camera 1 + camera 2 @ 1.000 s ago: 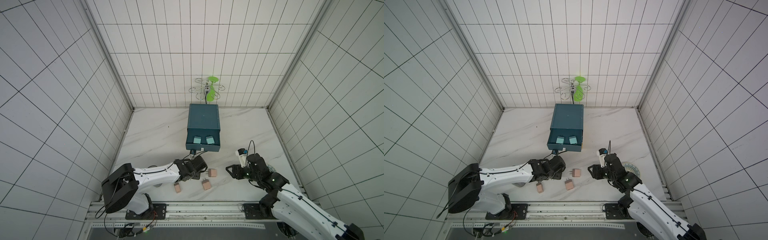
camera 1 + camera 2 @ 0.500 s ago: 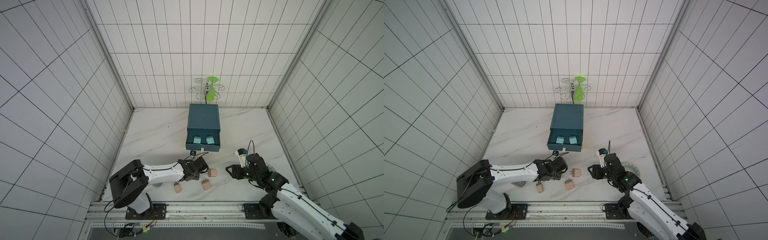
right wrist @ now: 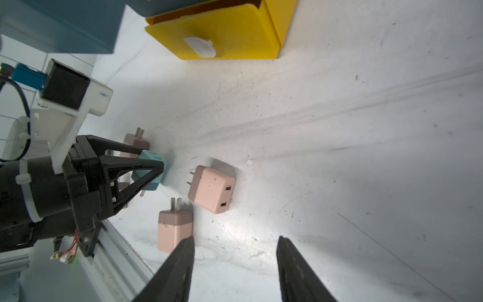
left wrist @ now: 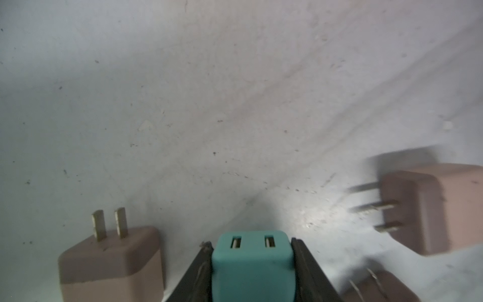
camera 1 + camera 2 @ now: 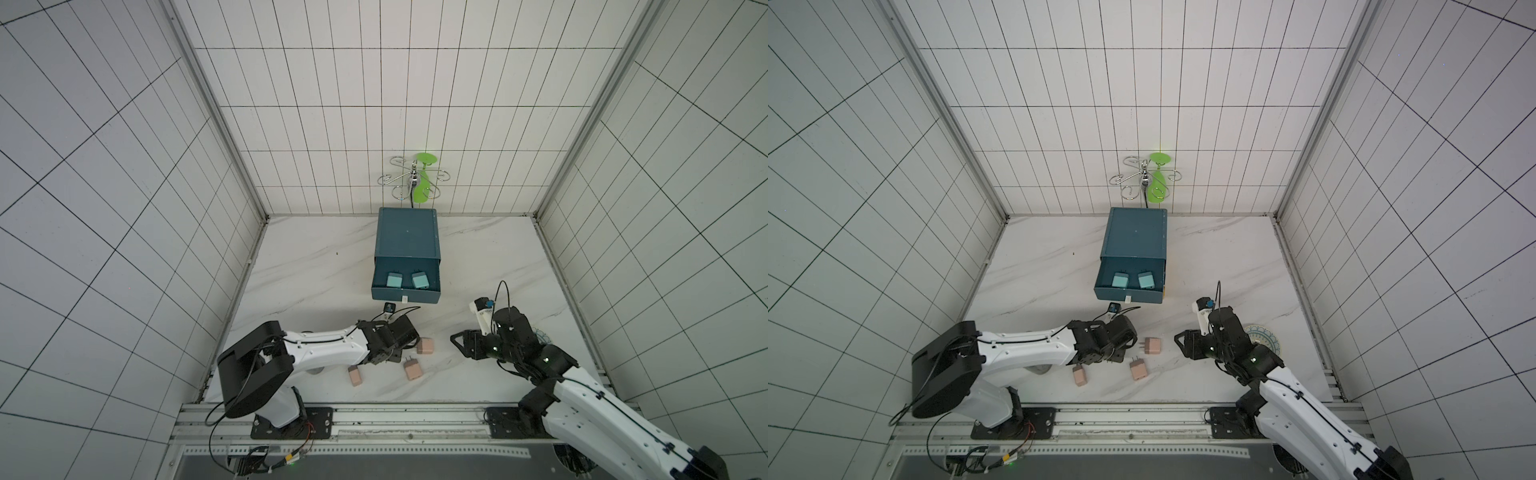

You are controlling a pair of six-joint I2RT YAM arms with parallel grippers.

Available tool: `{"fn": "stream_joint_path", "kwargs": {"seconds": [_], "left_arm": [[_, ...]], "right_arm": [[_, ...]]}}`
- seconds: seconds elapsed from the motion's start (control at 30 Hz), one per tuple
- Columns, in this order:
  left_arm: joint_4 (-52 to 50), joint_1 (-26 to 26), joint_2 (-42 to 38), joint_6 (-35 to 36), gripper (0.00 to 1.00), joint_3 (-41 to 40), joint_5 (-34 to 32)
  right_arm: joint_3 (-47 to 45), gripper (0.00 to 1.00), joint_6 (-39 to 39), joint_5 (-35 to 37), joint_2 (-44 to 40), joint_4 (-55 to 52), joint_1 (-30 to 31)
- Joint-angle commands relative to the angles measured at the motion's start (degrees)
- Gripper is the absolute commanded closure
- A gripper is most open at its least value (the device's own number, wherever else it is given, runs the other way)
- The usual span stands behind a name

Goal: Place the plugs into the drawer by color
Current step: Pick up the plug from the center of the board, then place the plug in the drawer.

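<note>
My left gripper (image 4: 251, 244) is clenched on a teal plug (image 4: 252, 272), its socket end pointing toward the blue drawer. Whether it rests on the table (image 4: 235, 104) or hangs just above it, I cannot tell. Both top views hide this plug under my left gripper (image 5: 409, 332). My right wrist view shows it side-on (image 3: 154, 183) between the black fingers.

Four peach plugs (image 5: 425, 345) (image 5: 412, 370) (image 5: 355, 376) lie close around it. My right gripper (image 3: 235, 240) is released and empty, off to their side. Two more teal plugs (image 5: 393, 280) (image 5: 420, 280) sit side by side in the open blue drawer (image 5: 405, 297). Only my right wrist view clearly shows a yellow drawer (image 3: 222, 34).
</note>
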Motion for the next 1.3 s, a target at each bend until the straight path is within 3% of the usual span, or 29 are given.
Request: {"fn": "stream_joint_path", "kwargs": {"seconds": [0.0,0.1,0.27,0.33,0.43,0.53,0.67,0.83,1.07,1.27], "left_arm": [[0.59,-0.53,-8.05,2.08,1.00,1.81,5.15],[1.29,-0.56,-13.52,3.73,1.00,2.21,11.25],[0.01,-1.32,-19.93,6.19,1.00,8.32,23.67],[-5.68,-2.53,-21.10,7.79,1.00,15.19,19.90],[-15.24,-3.27,-19.82,9.43,1.00,26.14,5.35],[-25.78,2.11,-12.41,11.31,1.00,38.09,0.38],[-31.76,7.52,-1.43,14.57,1.00,50.04,1.34],[-40.09,9.60,9.65,16.83,1.00,62.90,0.34],[-45.14,13.48,20.28,18.03,1.00,69.73,1.13],[-43.07,13.61,22.87,19.30,1.00,71.20,0.45]], "right_arm": [[-2.73,0.38,-0.97,-10.84,-2.25,5.63,0.33],[-4.04,0.35,0.14,-20.01,-3.01,12.14,0.75],[-2.95,0.34,-1.03,-14.34,-5.31,7.20,0.86],[-2.73,0.34,-1.24,-12.19,-7.06,5.48,0.89],[-2.67,0.33,-1.36,-8.78,-10.21,2.88,0.86],[-2.55,0.31,-1.47,-6.72,-12.78,0.69,0.87],[-2.64,0.31,-1.27,-6.33,-14.49,-0.04,0.87],[-2.69,0.30,-0.83,-4.44,-13.65,-0.98,0.85],[-2.35,0.30,-0.78,-3.60,-12.62,-1.75,0.87],[-2.68,0.30,-0.50,-3.63,-13.67,-1.90,0.85]]}}
